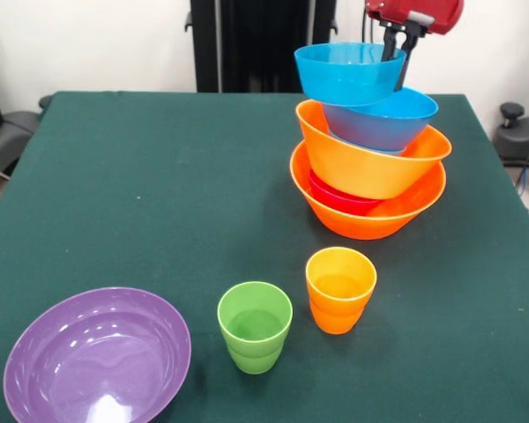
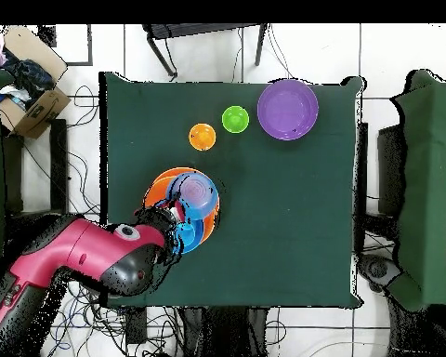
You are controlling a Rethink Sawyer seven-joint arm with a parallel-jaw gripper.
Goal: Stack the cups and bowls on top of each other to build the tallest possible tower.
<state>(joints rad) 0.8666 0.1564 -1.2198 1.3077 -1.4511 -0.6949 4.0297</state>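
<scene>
The tower (image 1: 368, 141) stands at the right of the green table: a large orange bowl (image 1: 370, 216) as base, a small red bowl (image 1: 342, 198), a second orange bowl (image 1: 361, 163), then two blue bowls, leaning. My gripper (image 1: 397, 62) comes down from the top right, its fingers astride the right rim of the top blue bowl (image 1: 346, 72), shut on it. The green cup (image 1: 255, 326), the orange cup (image 1: 339, 289) and the purple bowl (image 1: 97, 357) stand apart at the front. Overhead, the tower (image 2: 182, 206) shows beside my gripper (image 2: 174, 231). The blue cup is hidden.
The black pedestal (image 1: 251, 44) stands behind the table. Overhead, the purple bowl (image 2: 288, 109), the green cup (image 2: 234, 119) and the orange cup (image 2: 203, 138) sit near the table's far edge. A cardboard box (image 2: 36, 104) lies off the table, upper left.
</scene>
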